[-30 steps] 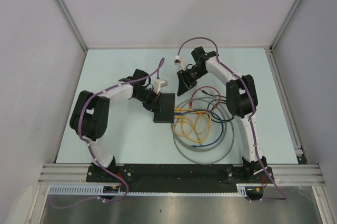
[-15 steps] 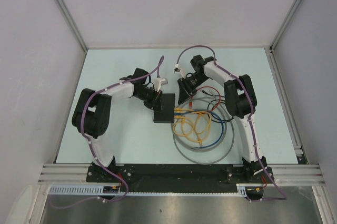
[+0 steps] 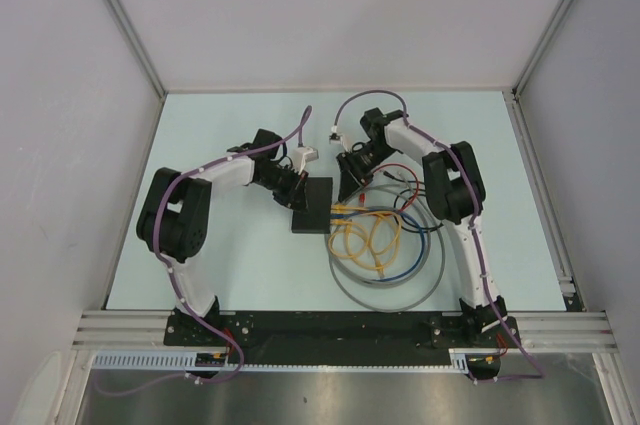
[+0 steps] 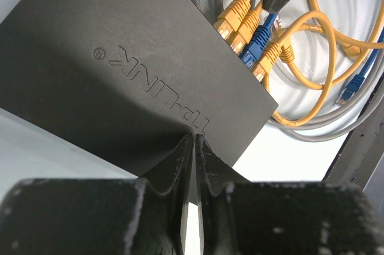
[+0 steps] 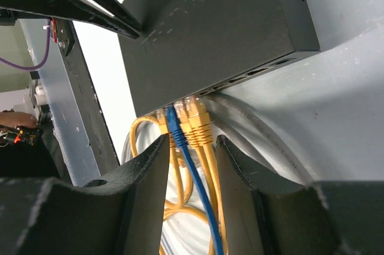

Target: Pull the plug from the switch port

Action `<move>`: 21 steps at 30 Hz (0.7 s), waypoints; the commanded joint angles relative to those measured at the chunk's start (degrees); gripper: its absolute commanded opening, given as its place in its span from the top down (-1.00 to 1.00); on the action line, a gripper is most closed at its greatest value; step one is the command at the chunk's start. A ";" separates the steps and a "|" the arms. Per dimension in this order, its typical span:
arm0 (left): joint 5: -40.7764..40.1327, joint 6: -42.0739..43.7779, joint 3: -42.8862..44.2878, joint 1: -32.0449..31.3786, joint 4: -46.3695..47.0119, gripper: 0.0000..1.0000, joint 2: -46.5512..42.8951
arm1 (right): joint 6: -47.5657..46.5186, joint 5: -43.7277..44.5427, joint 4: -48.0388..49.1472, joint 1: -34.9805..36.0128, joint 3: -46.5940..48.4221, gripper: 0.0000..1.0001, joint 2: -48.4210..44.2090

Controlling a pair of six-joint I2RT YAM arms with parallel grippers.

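The right gripper [image 5: 191, 142] stands spread, one finger on each side of the plug row, and a sliver of gap shows at each pad, so nothing is pinched. Between those fingers sits the blue plug [image 5: 173, 124] with yellow plugs [image 5: 197, 124] on both sides of it, all four seated in the sockets along the narrow edge of the switch [image 5: 210, 39]. Over to the left gripper [image 4: 193, 142]: its fingers are pressed almost together, only a thin slit between them, with the tips down on the lettered top face of the switch near an edge, and nothing visible in the slit. From the top camera, the switch lies flat on the table [image 3: 230, 265] near its middle, the left gripper at its left side and the right gripper just beyond its right side. From the sockets, the cables [image 3: 365, 240] spill rightward in loose yellow and blue loops, ringed by a wide grey coil [image 3: 390, 290] in front of the right arm.
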 commanded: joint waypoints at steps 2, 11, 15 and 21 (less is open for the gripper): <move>-5.23 1.71 -2.21 -0.07 0.34 0.74 2.11 | -1.42 -0.61 -0.47 0.71 1.45 0.17 2.22; -5.76 1.80 -2.47 -0.07 0.52 0.74 2.11 | -2.65 -0.17 -1.17 1.77 3.29 0.22 4.51; -5.84 1.80 -2.39 -0.07 0.52 0.74 2.20 | -3.61 -1.05 -1.96 1.86 3.91 0.26 4.95; -5.84 1.71 -2.30 -0.07 0.51 0.74 2.46 | -5.55 -3.16 -3.89 2.12 4.96 0.29 5.74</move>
